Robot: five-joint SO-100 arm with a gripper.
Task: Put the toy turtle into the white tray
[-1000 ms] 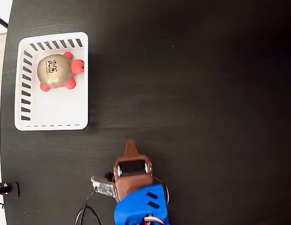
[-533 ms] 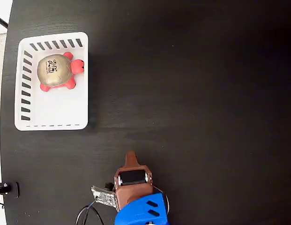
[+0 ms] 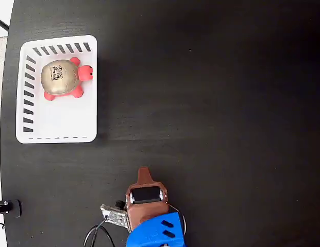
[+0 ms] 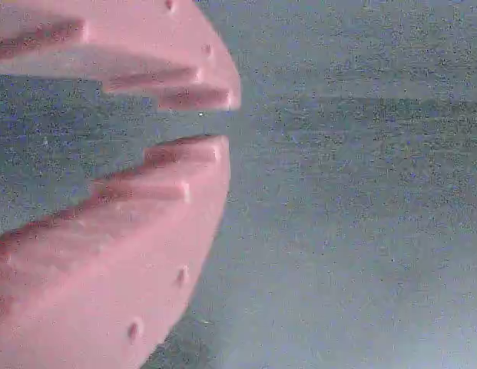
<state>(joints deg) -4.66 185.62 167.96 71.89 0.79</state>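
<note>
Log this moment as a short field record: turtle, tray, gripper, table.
toy turtle: lying inside the tray, in its upper half in the fixed view, head toward the right wall
white tray: upper left of the table, lower half bare
gripper: apart from the tray, holding nothing, narrow gap between the fingertips in the wrist view
table: dark

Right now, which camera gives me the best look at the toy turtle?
The fixed view: it shows the toy turtle whole from above, lying in the upper part of the white tray. The wrist view shows none of it, only the pink fingers with a narrow gap over the dark table.
</note>
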